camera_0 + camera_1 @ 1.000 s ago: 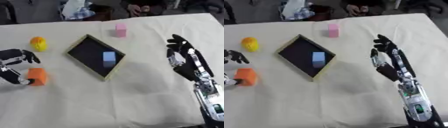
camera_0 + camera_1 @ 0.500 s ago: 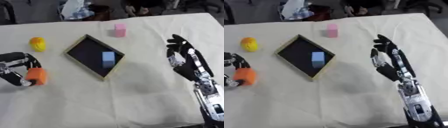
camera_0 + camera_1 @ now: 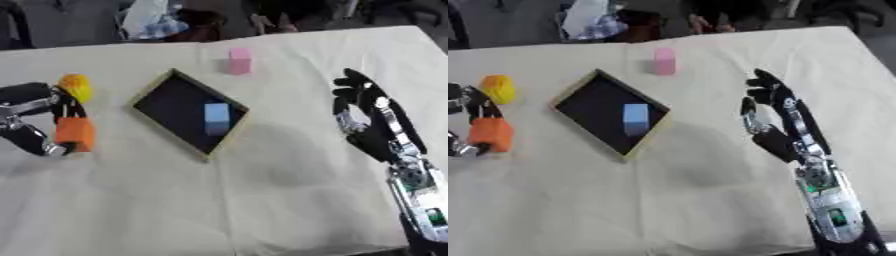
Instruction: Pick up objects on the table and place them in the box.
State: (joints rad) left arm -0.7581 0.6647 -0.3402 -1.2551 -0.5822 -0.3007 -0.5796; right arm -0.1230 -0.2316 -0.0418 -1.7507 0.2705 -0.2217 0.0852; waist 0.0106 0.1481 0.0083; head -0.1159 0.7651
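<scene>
Orange block [image 3: 74,133], left of the box [image 3: 188,113], is clamped by the left robot hand [image 3: 35,120]; likely light, rigid, best pinched on opposite flat faces.

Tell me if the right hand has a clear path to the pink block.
Probably yes. The right hand is open and holds nothing, and only bare cloth lies between it and the pink block; the box sits off to the left of that path.

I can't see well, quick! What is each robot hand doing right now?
Left hand: closed on the orange block.
Right hand: open, holding nothing.
</scene>
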